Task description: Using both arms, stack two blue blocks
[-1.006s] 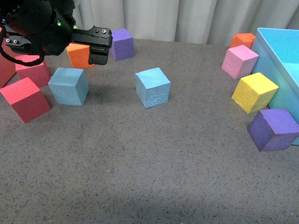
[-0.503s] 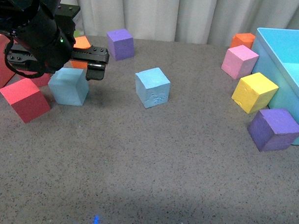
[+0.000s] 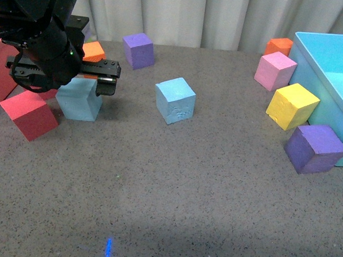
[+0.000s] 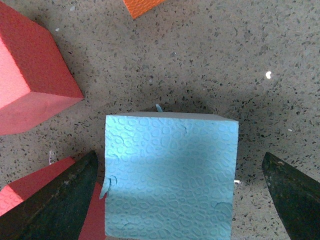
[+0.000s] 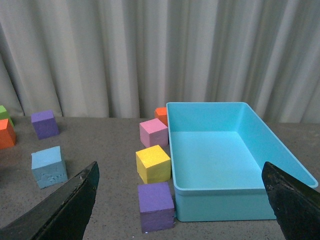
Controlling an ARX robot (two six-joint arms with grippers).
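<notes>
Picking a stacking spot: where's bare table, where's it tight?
Free: the near half of the grey speckled tabletop, in front of all cubes; the stretch between the scuffed sky-blue foam cube and the yellow foam cube. Tight: far left, where the open left gripper straddles the smooth sky-blue foam cube beside the red foam cube; and along the light blue bin.
</notes>
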